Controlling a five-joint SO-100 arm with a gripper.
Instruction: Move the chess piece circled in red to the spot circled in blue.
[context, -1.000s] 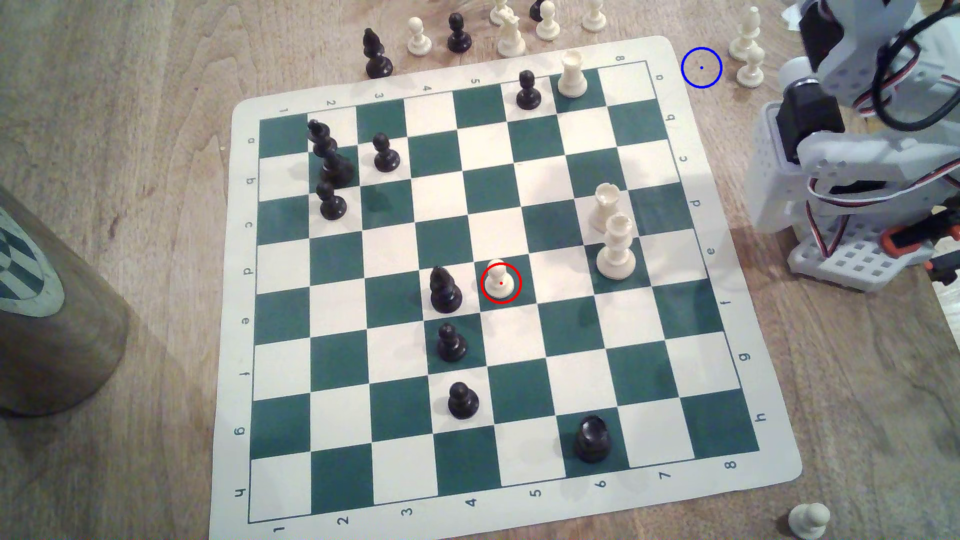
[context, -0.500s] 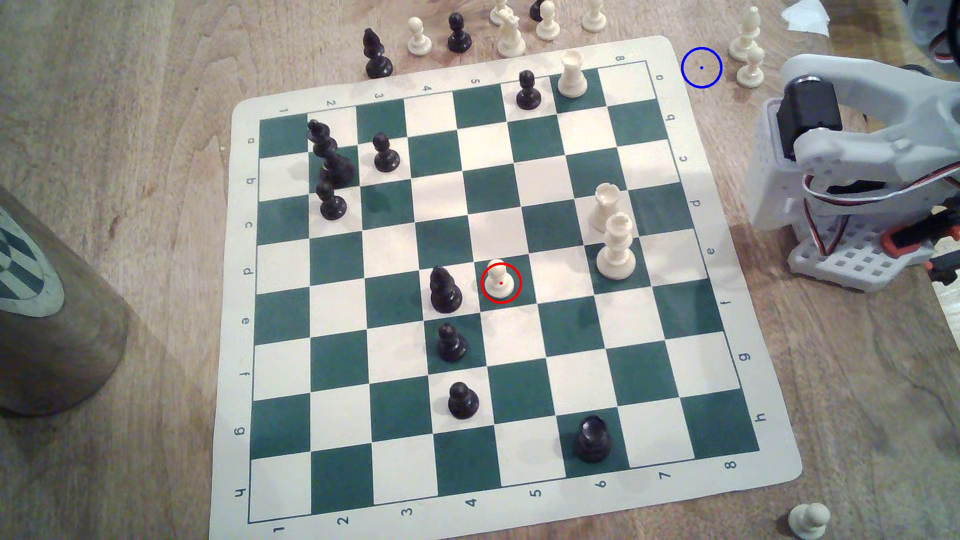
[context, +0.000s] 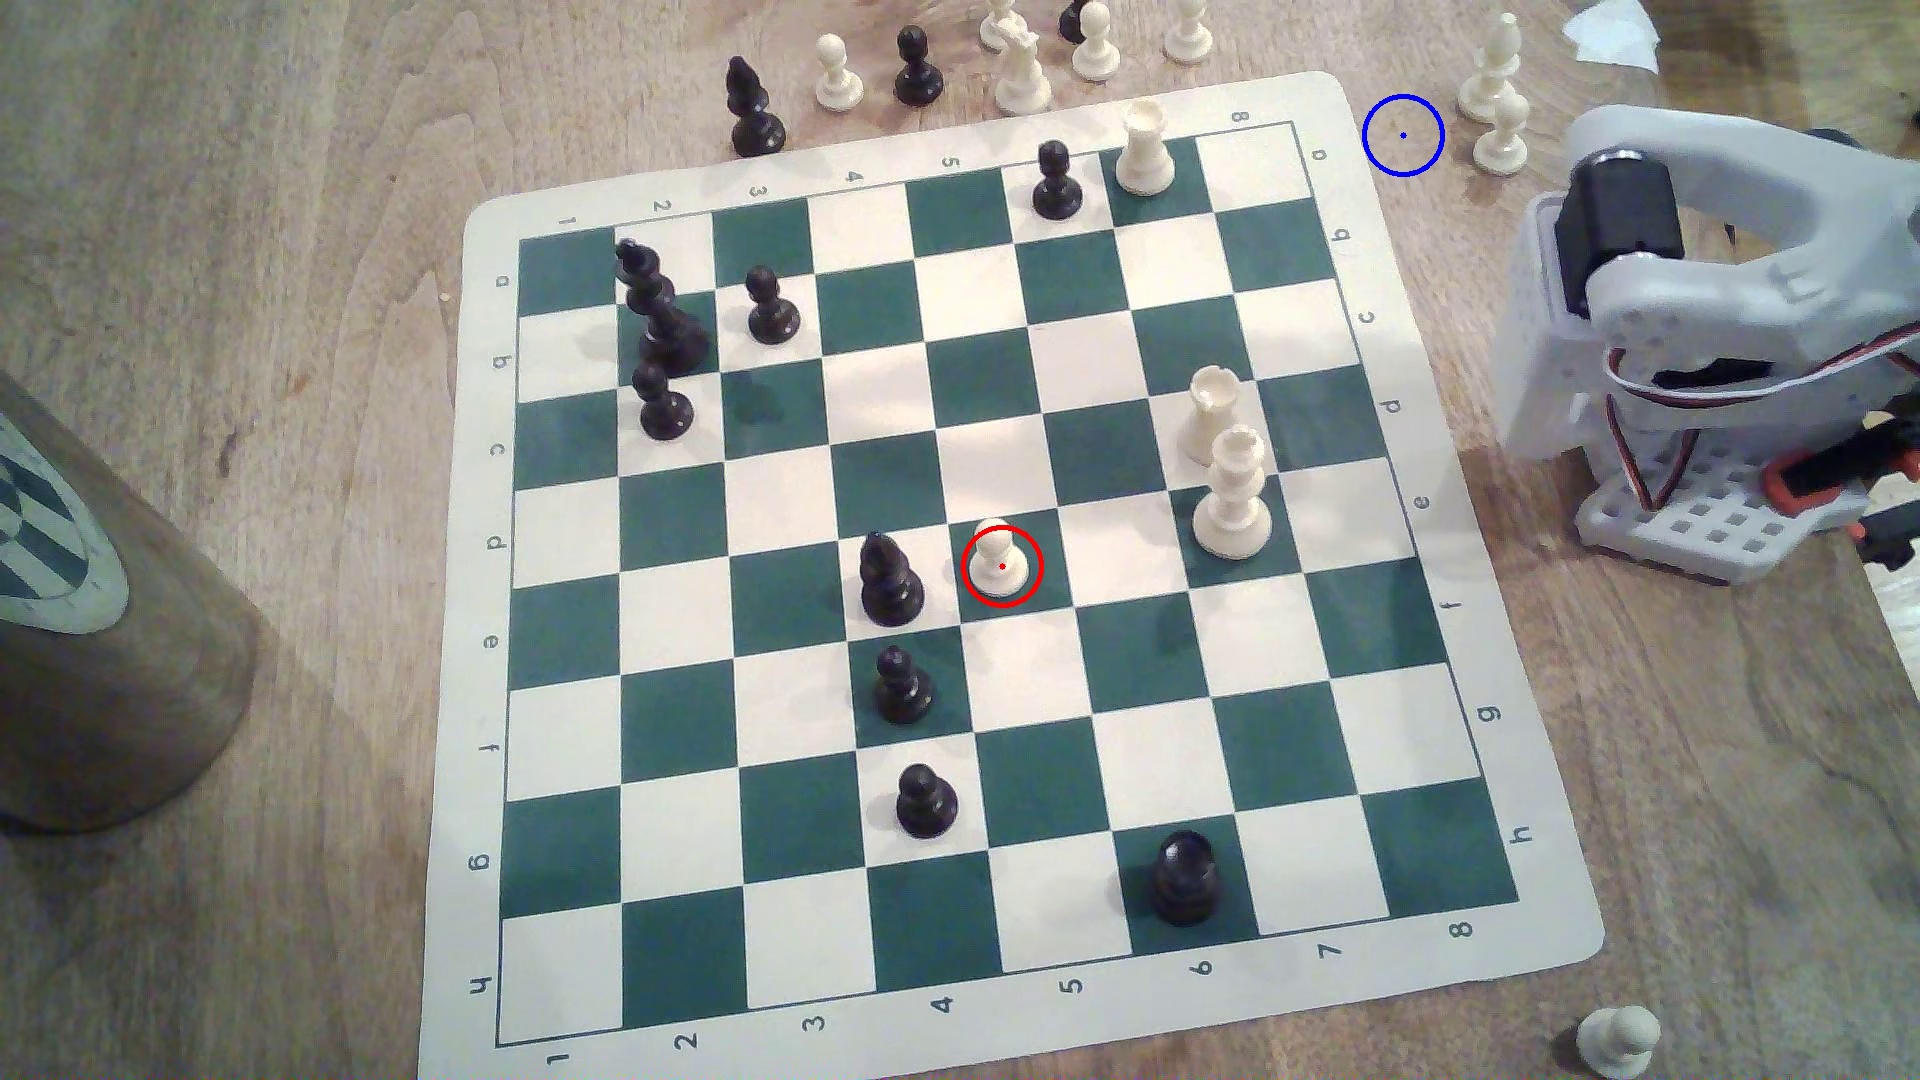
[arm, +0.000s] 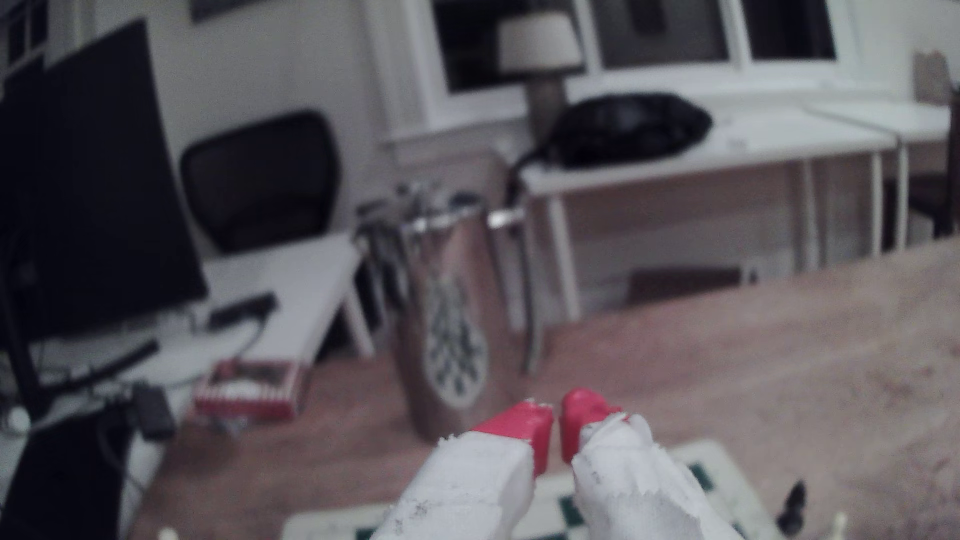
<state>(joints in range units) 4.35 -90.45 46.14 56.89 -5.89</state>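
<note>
In the exterior view, the pawn (context: 1000, 566) is sitting mid-board, well off to the left of my arm (context: 1704, 312). The spot (context: 1403, 135) is nearer. In the wrist view, I am keeping my hand (arm: 555, 423) nearly together, holding nothing, pointing over the board.

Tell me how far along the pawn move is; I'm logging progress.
Nothing looks done yet: the white pawn stands in its red ring on the board, and the blue-ringed spot is bare wood. In hand: nothing; the end effector is nearly shut and empty, off to the side of the board. Left: reach, grasp, carry, release.
</note>
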